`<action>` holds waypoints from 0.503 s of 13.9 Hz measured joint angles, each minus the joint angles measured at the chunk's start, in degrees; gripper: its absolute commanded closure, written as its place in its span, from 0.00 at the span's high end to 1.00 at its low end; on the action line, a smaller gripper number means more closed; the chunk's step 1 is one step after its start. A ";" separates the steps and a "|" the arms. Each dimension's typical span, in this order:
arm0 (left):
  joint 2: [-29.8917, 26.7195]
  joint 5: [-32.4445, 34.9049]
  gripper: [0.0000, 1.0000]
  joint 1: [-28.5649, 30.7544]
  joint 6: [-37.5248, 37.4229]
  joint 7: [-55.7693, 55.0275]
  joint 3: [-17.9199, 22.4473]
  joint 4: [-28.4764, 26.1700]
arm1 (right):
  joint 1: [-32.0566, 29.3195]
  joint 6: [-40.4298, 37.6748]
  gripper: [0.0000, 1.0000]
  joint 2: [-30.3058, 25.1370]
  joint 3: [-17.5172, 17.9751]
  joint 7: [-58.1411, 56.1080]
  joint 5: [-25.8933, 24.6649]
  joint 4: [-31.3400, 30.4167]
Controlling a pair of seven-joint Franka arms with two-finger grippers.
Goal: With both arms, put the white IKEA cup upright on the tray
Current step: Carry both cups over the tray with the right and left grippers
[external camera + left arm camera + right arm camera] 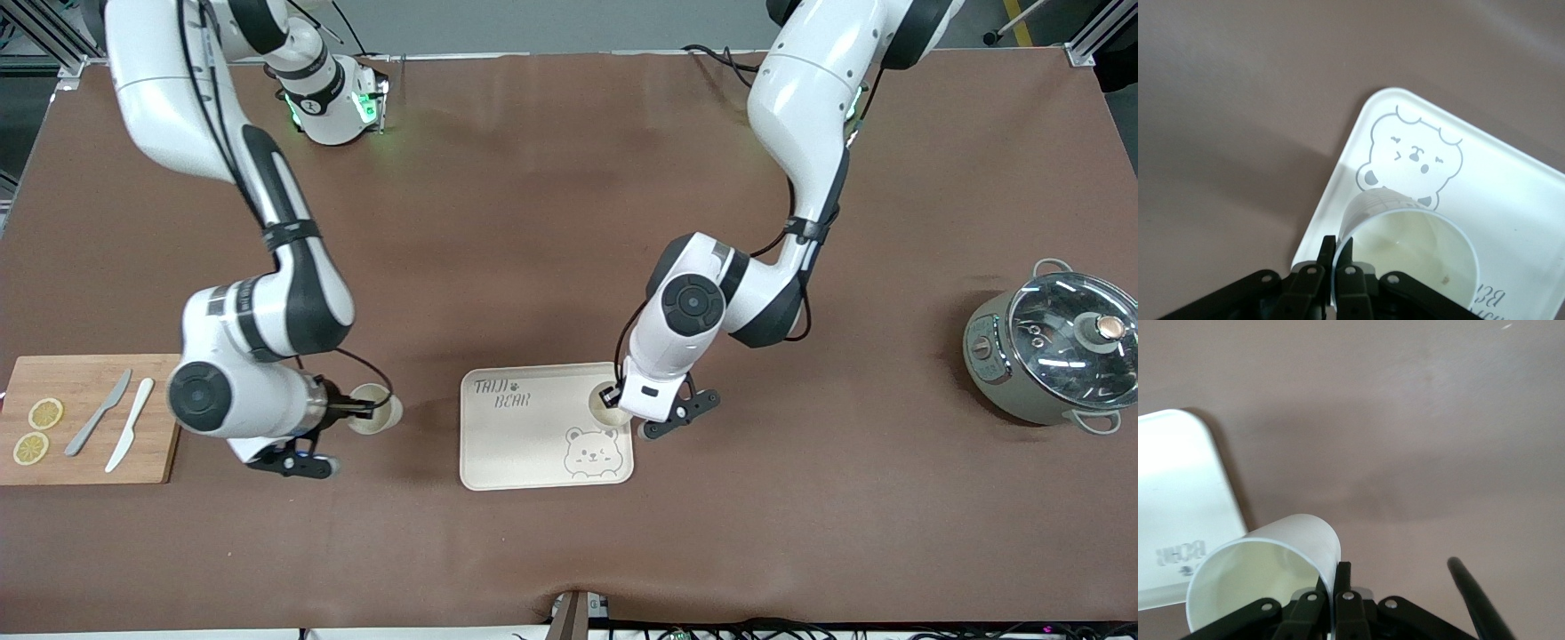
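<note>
Table [569, 267]: brown mat, both arms deployed over the half nearer the front camera.

Right arm [258, 329]: reaches from its base to a spot between the board [84, 418] and the tray [533, 427]. Left arm [729, 293]: reaches to the tray's edge toward its own end of the table.

Pot [1053, 351]: lidded, at the left arm's end, not involved. Board: carries two lemon slices [37, 430] and two knives [116, 422], at the right arm's end, not involved.

Tray: lies flat near the middle of the table, bear print nearer the front camera.

Two white cups are present. Cup A [1411, 257] is over the tray's corner by the left arm, mouth up, close to upright; whether its base touches the tray cannot be told. Cup B [1265, 577] is over bare mat beside the tray, toward the right arm's end, tilted in the wrist view.

Left gripper [1337, 270]: fingers clamped across cup A's rim wall, one inside, one outside. Right gripper [1336, 590]: clamped likewise on cup B's rim.

Progress, as judged: cup A is at or near placement, release outstanding. Cup B is not yet over the tray; transfer, levelling, set-down and release remain. Task roughly half complete.
</note>
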 measured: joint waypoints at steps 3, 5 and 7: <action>2.02 0.00 0.00 -1.02 2.42 -0.45 0.00 0.06 | 4.22 0.26 0.00 0.01 0.01 8.03 0.00 0.33; 2.56 0.00 0.00 -1.18 2.90 -0.50 0.00 0.12 | 6.60 2.36 0.00 0.17 0.00 12.54 0.00 0.33; 2.77 0.00 0.08 -1.30 3.13 -0.50 0.01 0.16 | 8.88 5.29 0.00 0.64 0.02 16.63 0.00 0.27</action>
